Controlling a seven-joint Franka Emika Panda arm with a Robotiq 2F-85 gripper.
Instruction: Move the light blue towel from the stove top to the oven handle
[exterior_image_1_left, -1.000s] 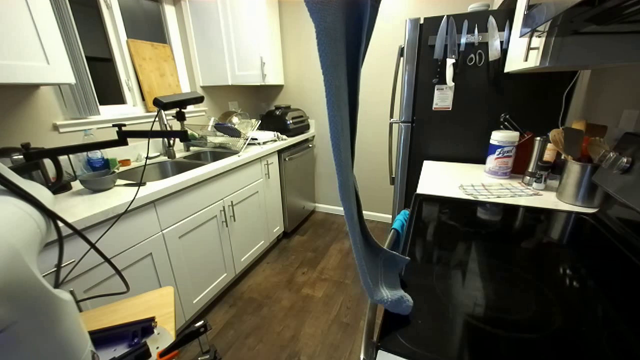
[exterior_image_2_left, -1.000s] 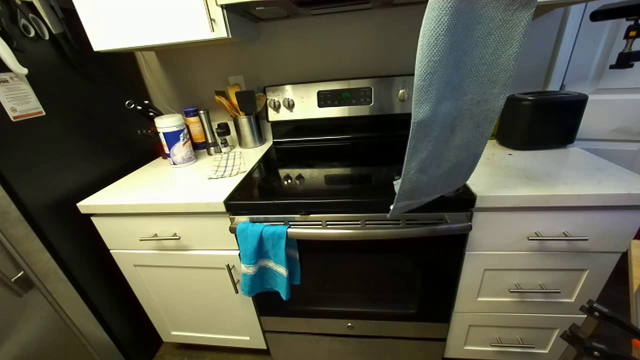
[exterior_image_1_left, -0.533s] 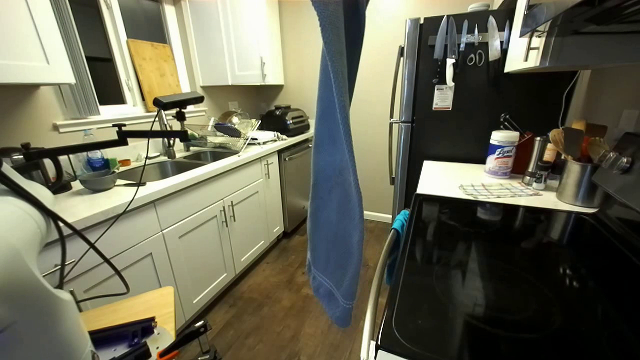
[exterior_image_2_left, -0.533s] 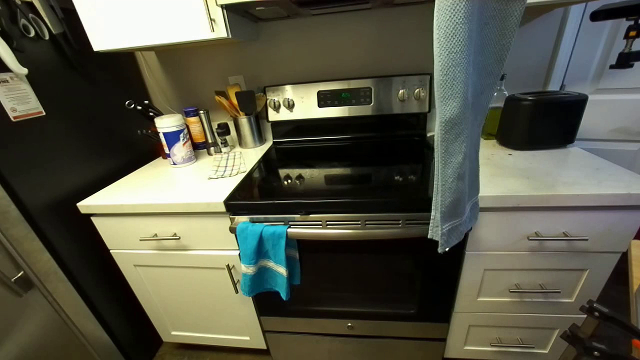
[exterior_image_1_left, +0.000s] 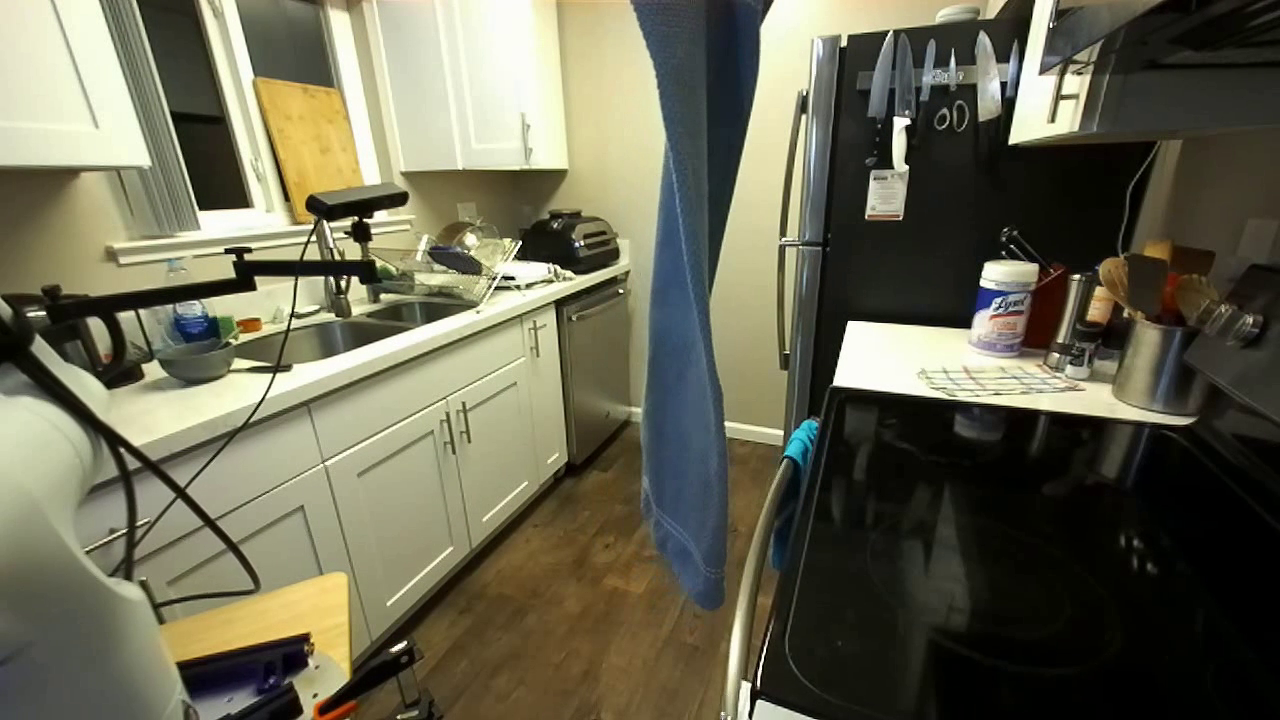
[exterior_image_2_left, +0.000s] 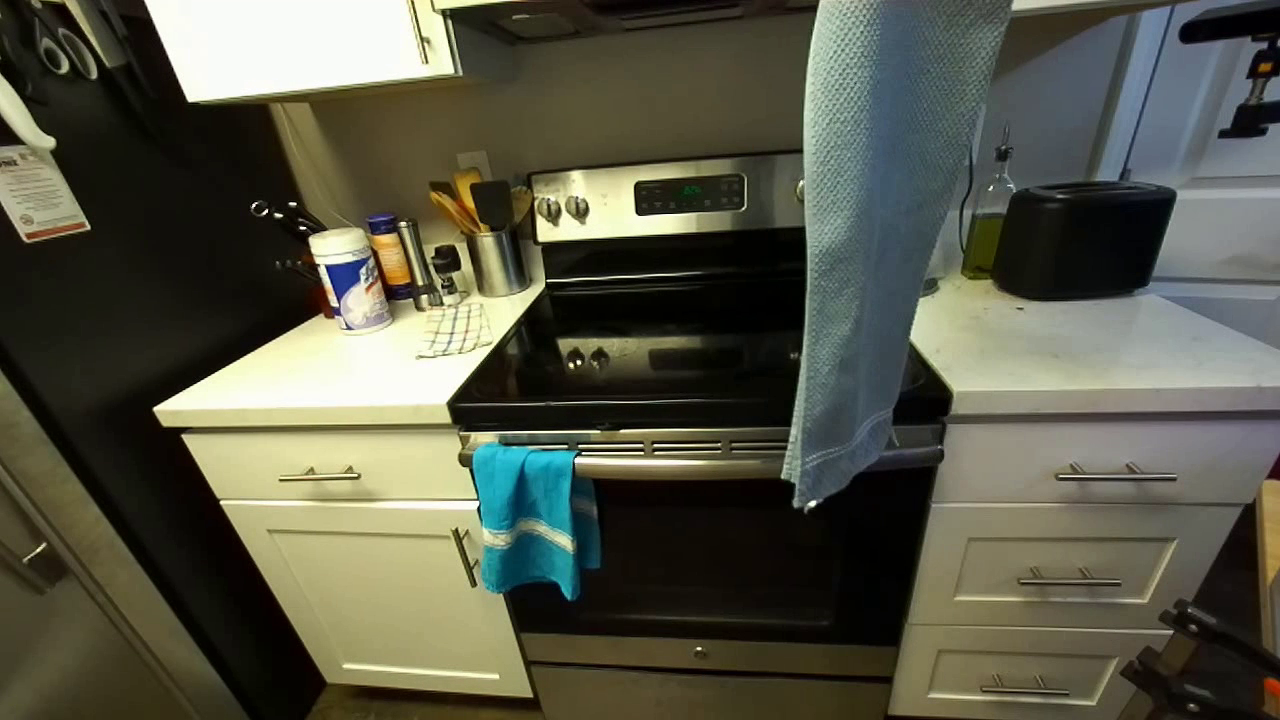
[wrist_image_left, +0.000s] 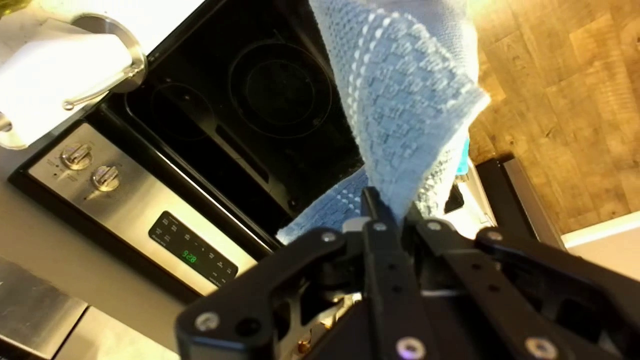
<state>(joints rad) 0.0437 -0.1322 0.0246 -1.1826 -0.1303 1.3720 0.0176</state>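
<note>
"Lysol" on the canister (exterior_image_1_left: 1003, 312); green digits, perhaps 8:26, on the stove display (exterior_image_2_left: 691, 193).

Top of the light blue towel (exterior_image_2_left: 875, 245) gets chopped off in both exterior views, and in an exterior view it blocks a chunk of the oven handle (exterior_image_2_left: 690, 468). Wrist view's bottom edge clips the hand (wrist_image_left: 393, 206). Fine print on the white tag (exterior_image_1_left: 886, 196)? Way too tiny to read.

White countertop (exterior_image_1_left: 885, 352), bearing checked cloth (exterior_image_1_left: 998, 380), Lysol canister (exterior_image_1_left: 1003, 310)

The towel (exterior_image_2_left: 870, 250) hangs before the oven handle (exterior_image_2_left: 690, 468).
</note>
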